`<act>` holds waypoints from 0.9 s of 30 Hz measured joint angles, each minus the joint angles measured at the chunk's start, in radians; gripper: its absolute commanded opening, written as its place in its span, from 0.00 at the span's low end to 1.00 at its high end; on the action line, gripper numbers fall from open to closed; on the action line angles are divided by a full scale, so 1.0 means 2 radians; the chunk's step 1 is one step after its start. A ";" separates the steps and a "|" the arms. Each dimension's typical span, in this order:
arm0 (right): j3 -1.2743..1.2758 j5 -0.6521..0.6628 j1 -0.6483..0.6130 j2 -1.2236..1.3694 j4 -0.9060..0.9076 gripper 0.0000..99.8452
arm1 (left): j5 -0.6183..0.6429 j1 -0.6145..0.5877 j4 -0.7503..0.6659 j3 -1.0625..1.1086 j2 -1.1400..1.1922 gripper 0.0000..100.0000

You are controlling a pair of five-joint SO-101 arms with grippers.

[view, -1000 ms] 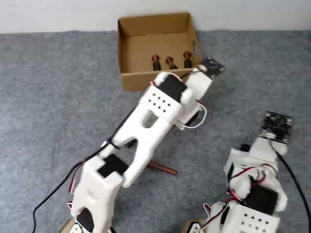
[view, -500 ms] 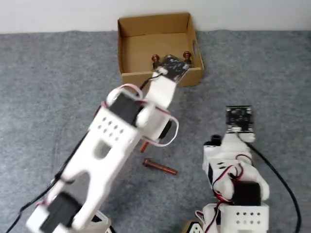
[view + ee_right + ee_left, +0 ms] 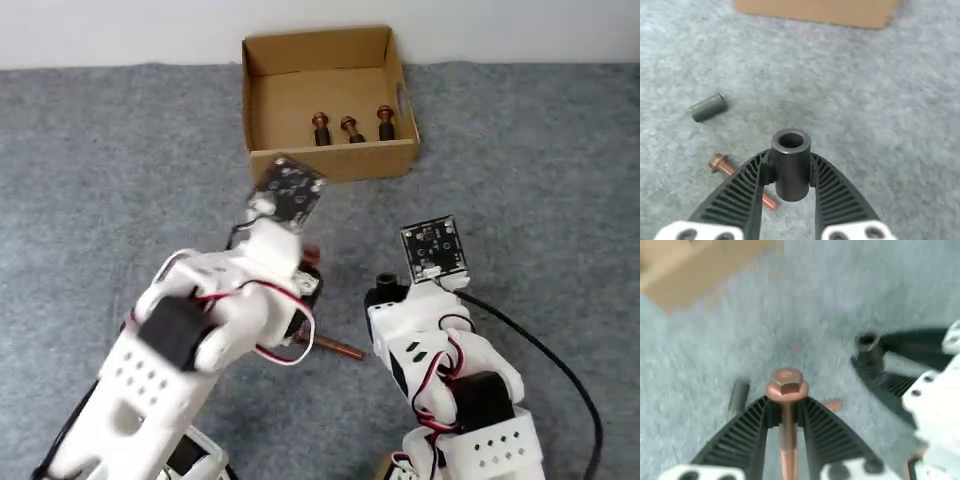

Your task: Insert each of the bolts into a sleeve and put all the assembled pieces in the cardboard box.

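- The desk [image 3: 100, 180] is covered in grey carpet-like fabric.
- The left arm [image 3: 200, 340] and the right arm [image 3: 450, 370] stand side by side at the near edge. Both point toward the box.
- The cardboard box [image 3: 300, 165] sits open at the far side of the desk, well apart from both hands.
- The left hand [image 3: 786, 410] is clamped on a copper bolt [image 3: 786, 385]. The hex head sticks out past the fingertips.
- The right hand [image 3: 790, 162] is clamped on a dark sleeve [image 3: 791, 150], whose open bore faces the wrist camera.
- Three assembled pieces [image 3: 349, 127] stand in a row inside the box, near its front wall.
- A loose bolt [image 3: 720, 164] lies flat on the desk between the two arms.
- A loose sleeve [image 3: 708, 107] lies on its side near that bolt, apart from it.
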 measured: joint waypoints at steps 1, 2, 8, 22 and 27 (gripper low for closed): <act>0.000 0.000 -0.008 0.000 -0.005 0.01 | 0.007 -0.004 -0.023 0.013 -0.021 0.00; 0.000 0.000 -0.013 0.000 -0.010 0.01 | 0.015 -0.010 -0.048 0.026 -0.042 0.00; 0.000 0.000 -0.048 0.000 -0.035 0.01 | 0.021 -0.051 -0.191 0.140 -0.170 0.00; 0.000 0.068 -0.170 0.000 -0.142 0.01 | 0.074 -0.065 -0.318 0.288 -0.394 0.00; 0.000 0.108 -0.177 0.000 -0.170 0.01 | 0.152 -0.064 -0.318 0.288 -0.400 0.00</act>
